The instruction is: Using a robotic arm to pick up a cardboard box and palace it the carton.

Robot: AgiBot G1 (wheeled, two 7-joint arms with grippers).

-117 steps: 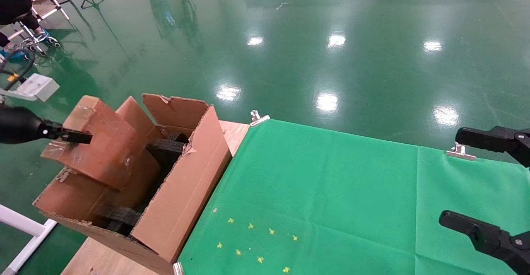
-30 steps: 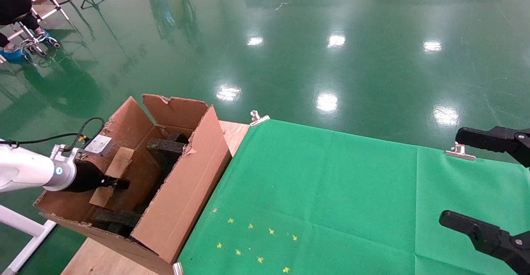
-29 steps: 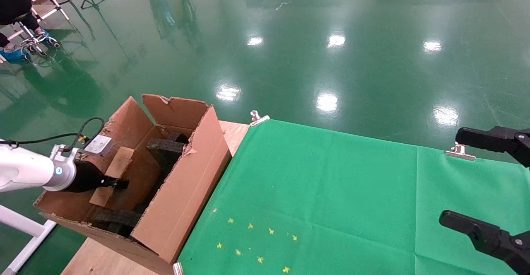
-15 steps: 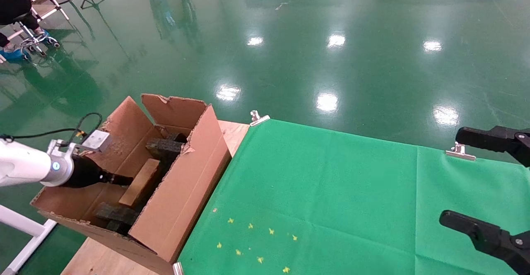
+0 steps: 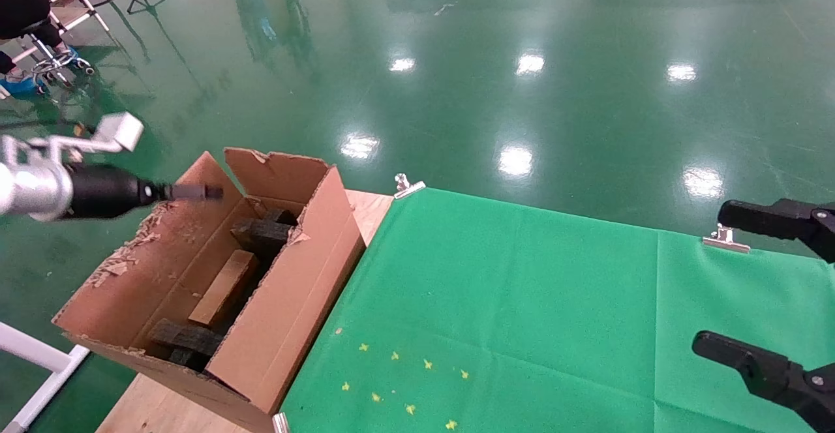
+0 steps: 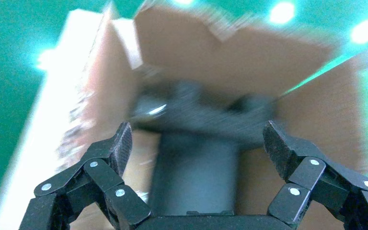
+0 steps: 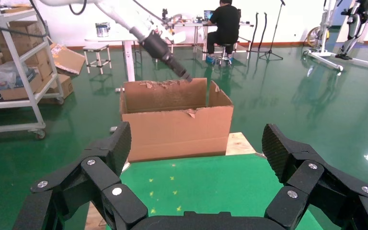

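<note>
Left tool [image 5: 196,192] has let go and pulled up and back, fingers spread wide and holding nothing, hovering over the carton [image 5: 287,309] rim at about 10 o'clock, while the cardboard box [image 5: 225,287] now sits inside between the black foam blocks [image 5: 261,232], so placement looks done; right tool [image 7: 196,143] sits parked, spread wide, at 3 o'clock over the worktop [image 5: 522,302].

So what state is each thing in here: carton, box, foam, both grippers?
carton: flaps up, open
cardboard box: inside the carton, released
black foam blocks: inside the carton
left gripper: open, empty, above the carton's far end
right gripper: open, empty, over the green cloth
</note>
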